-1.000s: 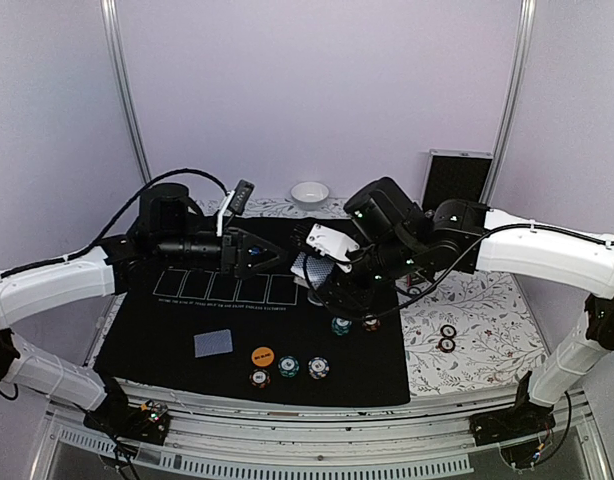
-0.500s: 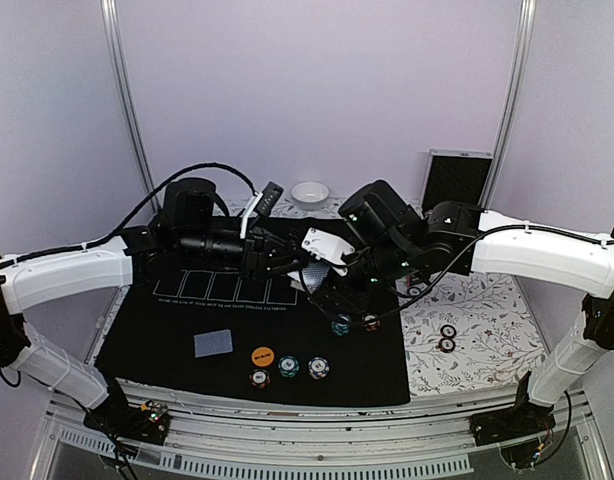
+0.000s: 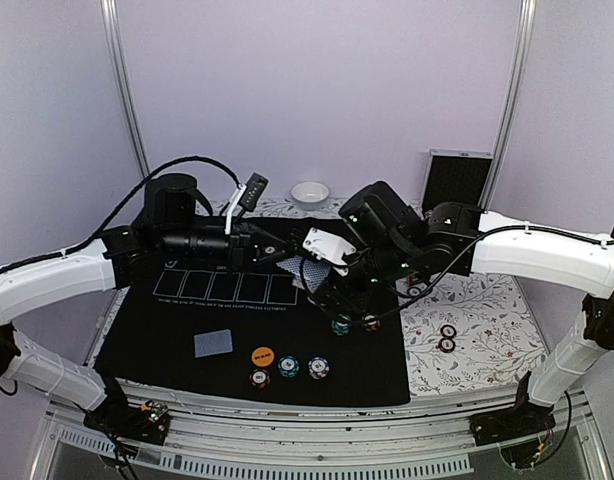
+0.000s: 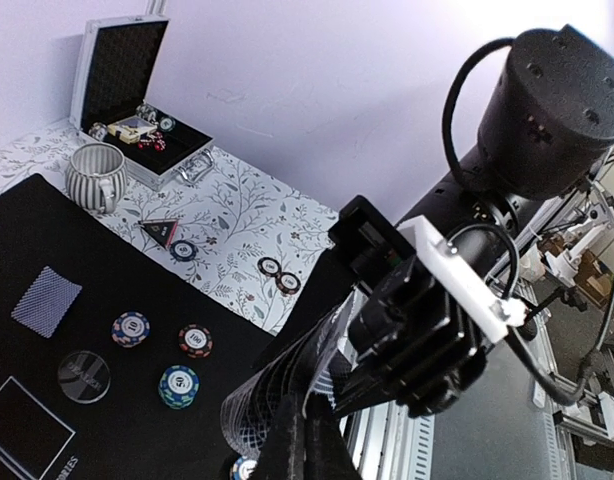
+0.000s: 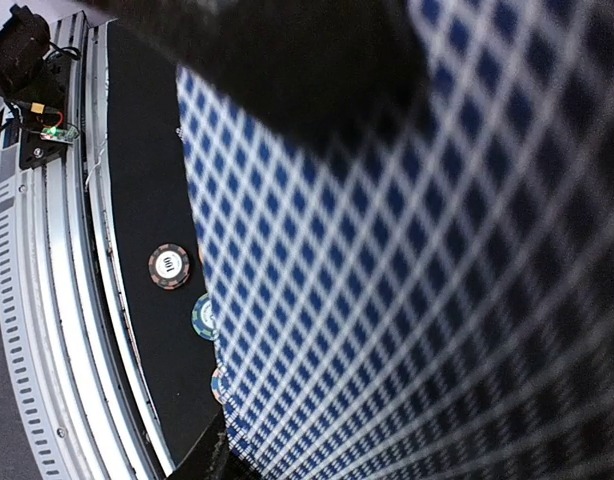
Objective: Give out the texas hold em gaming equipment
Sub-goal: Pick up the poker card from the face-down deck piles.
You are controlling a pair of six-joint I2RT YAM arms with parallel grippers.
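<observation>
My right gripper hangs above the middle of the black mat, shut on a bent deck of blue-backed playing cards. From the left, my left gripper meets the deck and is shut on the edge of one card. The left wrist view shows its fingers pinched on the curled cards. Card backs fill the right wrist view. One face-down card, an orange disc and three chips lie near the front. Two more chips sit under the right arm.
A white bowl and an open chip case stand at the back. On the floral cloth to the right are a ribbed mug, a red triangular marker and three chips. Another card and a dark disc lie on the mat.
My left gripper came in from the left to the deck and went from open to shut on a card. The right arm with the deck has hardly moved.
</observation>
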